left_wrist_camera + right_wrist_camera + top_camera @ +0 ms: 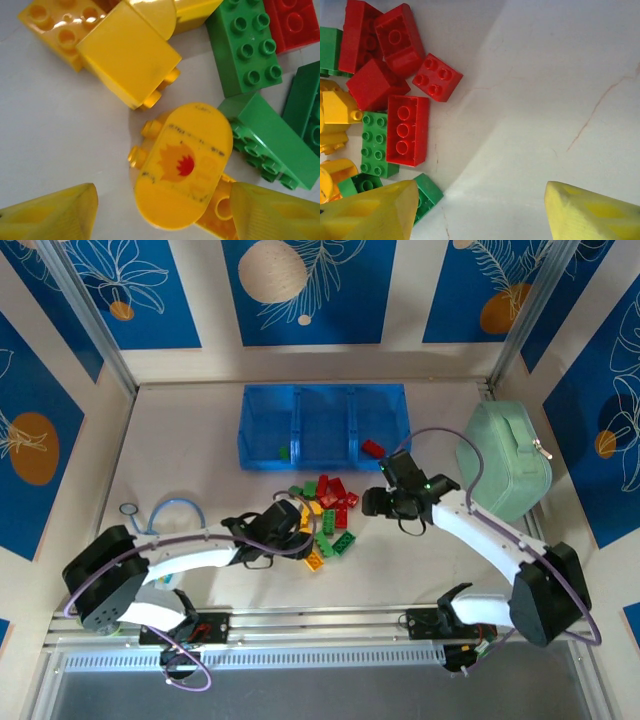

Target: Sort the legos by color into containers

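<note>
Legos [330,492] are lying heaped. Left fingers [50,215] are standing apart around a rounded yellow brick [182,165]; right fingers [590,212] are gaping, empty.

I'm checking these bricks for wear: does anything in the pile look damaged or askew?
The rounded yellow lego lies tipped on its side, studs pointing sideways, and its flame print looks scuffed, with dark patches along the edges.

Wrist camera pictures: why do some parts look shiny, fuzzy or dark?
Left wrist view: white glare on the yellow studded plastic brick at top left; the yellow fingers along the bottom edge are blurred. Right wrist view: a diagonal shadow darkens the white table beside the red plastic bricks. Top external view: evenly lit, sharp.
</note>
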`<control>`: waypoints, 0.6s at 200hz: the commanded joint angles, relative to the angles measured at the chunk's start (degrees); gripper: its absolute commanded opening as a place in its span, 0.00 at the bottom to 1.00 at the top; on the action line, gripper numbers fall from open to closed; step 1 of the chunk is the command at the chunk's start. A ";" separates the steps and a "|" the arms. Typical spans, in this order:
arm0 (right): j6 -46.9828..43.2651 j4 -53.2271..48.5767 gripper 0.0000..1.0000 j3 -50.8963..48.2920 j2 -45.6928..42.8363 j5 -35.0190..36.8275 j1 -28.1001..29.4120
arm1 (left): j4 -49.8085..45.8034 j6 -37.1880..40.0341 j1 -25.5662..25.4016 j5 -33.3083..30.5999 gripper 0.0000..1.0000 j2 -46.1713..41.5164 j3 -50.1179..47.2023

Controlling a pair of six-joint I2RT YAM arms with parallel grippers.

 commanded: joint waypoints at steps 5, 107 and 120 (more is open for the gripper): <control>1.99 1.56 0.68 -1.76 -3.47 -1.59 -0.95 | 0.72 1.20 -0.36 -0.83 0.68 2.63 2.64; 2.30 2.21 0.65 -4.14 -6.93 -1.66 -2.71 | -6.47 0.48 -0.36 -3.14 0.37 1.70 6.51; 2.42 2.57 0.65 -4.59 -7.24 -1.67 -2.90 | -8.32 0.66 -0.37 -4.53 0.36 -0.90 7.19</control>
